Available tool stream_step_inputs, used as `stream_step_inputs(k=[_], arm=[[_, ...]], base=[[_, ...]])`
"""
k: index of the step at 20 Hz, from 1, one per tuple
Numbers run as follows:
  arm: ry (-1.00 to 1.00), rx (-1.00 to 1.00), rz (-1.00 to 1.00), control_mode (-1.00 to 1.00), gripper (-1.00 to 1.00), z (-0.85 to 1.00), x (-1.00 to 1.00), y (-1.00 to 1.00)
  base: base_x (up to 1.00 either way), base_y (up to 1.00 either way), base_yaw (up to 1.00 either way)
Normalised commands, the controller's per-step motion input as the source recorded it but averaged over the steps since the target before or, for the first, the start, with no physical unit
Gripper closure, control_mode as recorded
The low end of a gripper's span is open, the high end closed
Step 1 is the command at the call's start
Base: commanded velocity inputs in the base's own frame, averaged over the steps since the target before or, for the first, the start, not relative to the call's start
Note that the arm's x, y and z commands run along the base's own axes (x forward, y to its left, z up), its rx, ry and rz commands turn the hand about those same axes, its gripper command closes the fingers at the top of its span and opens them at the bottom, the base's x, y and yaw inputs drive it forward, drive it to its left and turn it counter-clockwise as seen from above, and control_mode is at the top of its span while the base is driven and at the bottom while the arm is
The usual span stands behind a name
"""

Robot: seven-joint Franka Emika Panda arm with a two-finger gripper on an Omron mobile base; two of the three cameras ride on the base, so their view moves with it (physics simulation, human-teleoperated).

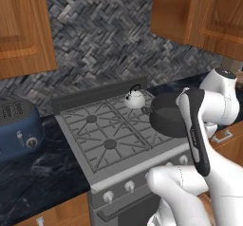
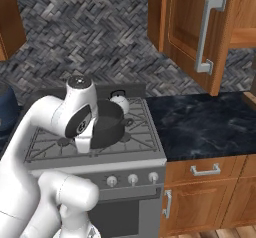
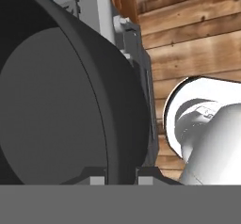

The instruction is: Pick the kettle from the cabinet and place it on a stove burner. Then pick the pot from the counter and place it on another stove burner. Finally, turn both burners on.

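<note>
Small silvery-white dome-shaped kettle (image 1: 135, 99) with thin black arched handle: on the rear right burner of the grey steel range (image 1: 85, 137), near its back edge. Wide, low, dark grey round pot (image 1: 167, 114): over the range's front right corner, just beside the kettle, its rim clamped between the two-finger gripper (image 3: 121, 177). Blue toaster (image 1: 18, 129): black marble-veined counter (image 1: 33, 180), left of the range.

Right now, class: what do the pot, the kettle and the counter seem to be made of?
Pot: dark grey, matte, probably coated metal.
Kettle: silvery-white with soft sheen, likely steel; thin black handle.
Counter: glossy black with faint white veins, seemingly polished stone.
</note>
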Motion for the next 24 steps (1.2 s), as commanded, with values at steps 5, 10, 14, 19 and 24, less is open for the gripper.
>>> stream_step_inputs(k=[5,10,14,19,24], arm=[[0.02,0.00,-0.02,-1.00,1.00,-0.42,0.49,-0.13],[0.00,0.00,-0.02,-1.00,1.00,-0.33,0.51,-0.13],[0.00,0.00,-0.03,-1.00,1.00,-0.29,0.49,-0.11],[0.01,0.00,-0.02,-1.00,1.00,-0.27,0.46,-0.04],[0.03,0.00,0.00,-1.00,1.00,-0.26,0.41,-0.02]], base=[[0.00,0.00,0.00],[0.00,0.00,0.00],[0.00,0.00,0.00],[0.00,0.00,0.00],[0.00,0.00,0.00]])
